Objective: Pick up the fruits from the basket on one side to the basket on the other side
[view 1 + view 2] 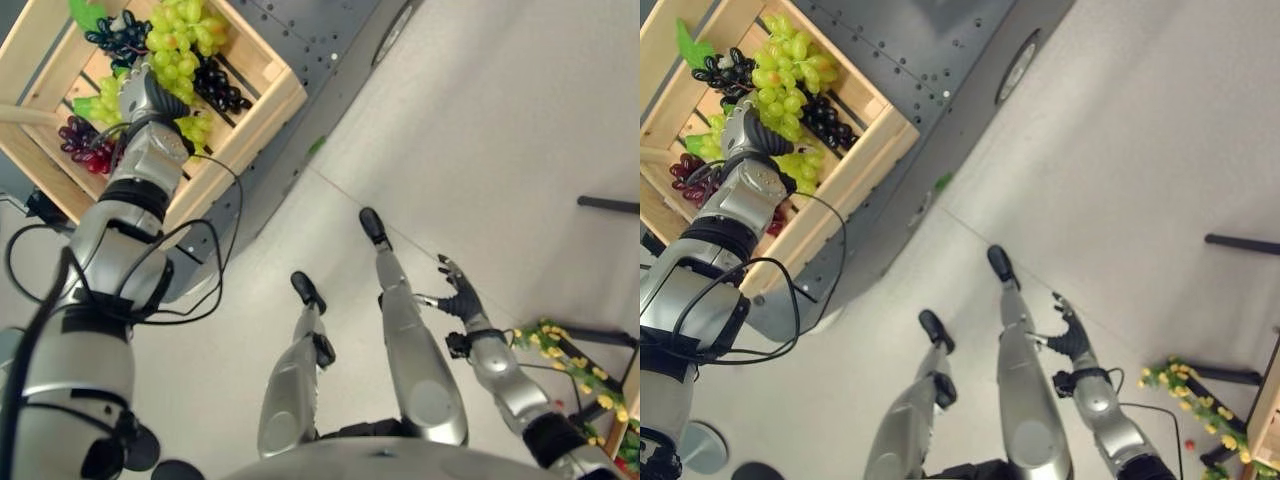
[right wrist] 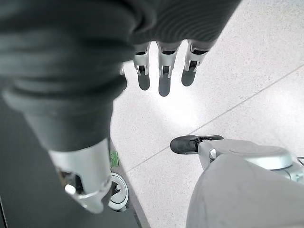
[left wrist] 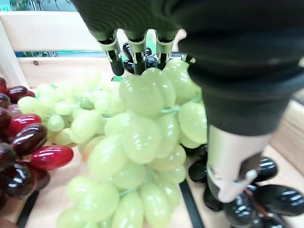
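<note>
Now reaching with the left hand [image 1: 140, 97] into the wooden crate [image 1: 262, 112] at far left, fingers still open over a green grape bunch [image 3: 142, 142] among red grapes [image 1: 85, 140] and black grapes [image 1: 220, 85], likely for lifting, while keeping the right hand [image 1: 458, 292] relaxed, fingers straight, holding nothing, above the floor [image 1: 500, 120].

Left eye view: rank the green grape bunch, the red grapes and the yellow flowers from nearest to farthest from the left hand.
1. Green grape bunch: in the wooden crate, right at the left hand.
2. Red grapes: same crate, beside the wrist.
3. Yellow flowers: far across the floor, beyond the right hand.
</note>
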Robot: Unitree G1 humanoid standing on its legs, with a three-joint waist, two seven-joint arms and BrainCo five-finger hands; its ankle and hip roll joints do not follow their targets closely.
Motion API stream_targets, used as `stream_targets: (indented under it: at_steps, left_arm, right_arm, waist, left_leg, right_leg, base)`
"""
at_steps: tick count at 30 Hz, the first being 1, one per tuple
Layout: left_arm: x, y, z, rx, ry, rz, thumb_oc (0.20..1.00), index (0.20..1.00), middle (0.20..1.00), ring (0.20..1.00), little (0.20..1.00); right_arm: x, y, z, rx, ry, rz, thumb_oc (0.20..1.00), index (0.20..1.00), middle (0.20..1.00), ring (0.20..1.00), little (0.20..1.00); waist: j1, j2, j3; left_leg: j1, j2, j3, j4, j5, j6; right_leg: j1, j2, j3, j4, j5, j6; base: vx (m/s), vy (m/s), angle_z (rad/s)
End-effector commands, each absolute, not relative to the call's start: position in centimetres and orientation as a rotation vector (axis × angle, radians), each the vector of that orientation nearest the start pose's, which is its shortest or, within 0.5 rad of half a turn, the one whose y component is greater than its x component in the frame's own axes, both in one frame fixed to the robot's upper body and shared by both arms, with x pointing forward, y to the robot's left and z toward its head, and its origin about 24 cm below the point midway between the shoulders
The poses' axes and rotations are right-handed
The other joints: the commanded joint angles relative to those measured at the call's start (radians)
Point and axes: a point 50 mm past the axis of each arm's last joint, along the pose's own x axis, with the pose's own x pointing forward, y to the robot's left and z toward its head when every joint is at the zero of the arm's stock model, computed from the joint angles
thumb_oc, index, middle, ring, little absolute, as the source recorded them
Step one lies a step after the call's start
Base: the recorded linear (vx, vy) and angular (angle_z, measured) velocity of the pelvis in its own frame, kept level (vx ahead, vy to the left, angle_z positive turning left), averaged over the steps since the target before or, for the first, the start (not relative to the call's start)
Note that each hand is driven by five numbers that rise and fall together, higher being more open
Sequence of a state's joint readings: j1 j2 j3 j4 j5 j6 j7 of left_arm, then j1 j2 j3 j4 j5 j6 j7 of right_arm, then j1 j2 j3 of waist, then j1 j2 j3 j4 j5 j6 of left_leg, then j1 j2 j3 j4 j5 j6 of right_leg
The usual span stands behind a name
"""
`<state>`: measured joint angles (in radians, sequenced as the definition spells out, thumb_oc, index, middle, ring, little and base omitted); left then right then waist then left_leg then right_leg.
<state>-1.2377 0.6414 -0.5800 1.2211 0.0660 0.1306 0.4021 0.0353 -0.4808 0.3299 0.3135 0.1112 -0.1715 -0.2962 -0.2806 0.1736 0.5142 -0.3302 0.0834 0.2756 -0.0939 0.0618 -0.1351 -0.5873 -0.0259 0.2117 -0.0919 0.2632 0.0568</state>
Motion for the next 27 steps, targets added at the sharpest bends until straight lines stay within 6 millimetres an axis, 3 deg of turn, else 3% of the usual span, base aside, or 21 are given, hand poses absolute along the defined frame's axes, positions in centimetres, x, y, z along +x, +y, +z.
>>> stream_targets:
  at_steps: [1,7,8,9,10,18,27]
  left_arm:
    - [39.2,31.5,24.3,1.100,0.055,0.742,1.000,1.000,1.000,1.000,1.000]
    - [38.9,31.9,23.6,0.980,0.071,0.782,1.000,1.000,1.000,1.000,1.000]
    - [39.0,31.8,23.6,0.964,0.068,0.783,0.771,0.771,0.771,0.771,0.771]
    - [39.0,31.7,23.7,0.936,0.060,0.782,0.282,0.282,0.282,0.282,0.282]
    - [39.1,31.5,23.8,0.917,0.050,0.779,0.200,0.200,0.200,0.200,0.200]
    - [39.6,30.1,23.9,0.855,-0.004,0.777,0.200,0.200,0.200,0.200,0.200]
    - [39.5,30.1,23.0,0.746,-0.008,0.807,0.200,0.200,0.200,0.200,0.200]
  right_arm:
    - [21.2,-21.5,-1.2,-0.395,0.153,-0.033,1.000,1.000,1.000,1.000,1.000]
    - [20.8,-21.4,-1.4,-0.382,0.159,-0.035,1.000,1.000,1.000,1.000,1.000]
    - [20.7,-21.4,-1.4,-0.383,0.160,-0.036,1.000,1.000,1.000,1.000,1.000]
    - [20.7,-21.4,-1.4,-0.381,0.160,-0.039,1.000,1.000,1.000,1.000,1.000]
    - [20.7,-21.4,-1.5,-0.382,0.164,-0.042,1.000,1.000,1.000,1.000,1.000]
    - [20.6,-21.2,-1.2,-0.377,0.140,-0.042,1.000,1.000,1.000,1.000,1.000]
    - [20.4,-21.0,-1.0,-0.380,0.123,-0.037,1.000,1.000,1.000,1.000,1.000]
  waist:
    - [-0.012,-0.017,0.006]
    - [-0.008,-0.024,0.006]
    - [-0.008,-0.026,0.006]
    - [-0.007,-0.027,0.006]
    - [-0.007,-0.029,0.006]
    - [-0.008,-0.041,0.006]
    - [-0.005,-0.062,0.006]
  left_leg:
    - [-0.034,0.010,-0.049,0.007,0.019,-0.003]
    - [-0.051,0.011,-0.048,0.007,0.020,-0.003]
    - [-0.053,0.012,-0.050,0.007,0.021,-0.003]
    - [-0.056,0.012,-0.051,0.007,0.021,-0.003]
    - [-0.058,0.013,-0.051,0.007,0.021,-0.004]
    - [-0.075,0.013,-0.053,0.007,0.022,-0.006]
    - [-0.090,0.016,-0.056,0.007,0.022,-0.006]
  right_leg:
    - [0.100,-0.006,-0.080,0.020,-0.152,0.106]
    - [0.085,-0.002,-0.083,0.020,-0.151,0.103]
    - [0.083,-0.001,-0.083,0.020,-0.151,0.103]
    - [0.080,0.000,-0.083,0.020,-0.151,0.102]
    - [0.079,0.000,-0.084,0.020,-0.151,0.102]
    - [0.061,0.004,-0.090,0.023,-0.150,0.099]
    - [0.047,0.008,-0.091,0.024,-0.148,0.097]
  base:
    - [0.00,-0.016,-0.03]
    - [0.00,-0.009,-0.02]
    - [0.01,-0.030,-0.02]
    - [0.00,0.000,0.00]
    - [0.00,0.000,0.00]
    - [0.00,0.000,0.00]
    - [0.00,-0.002,-0.01]
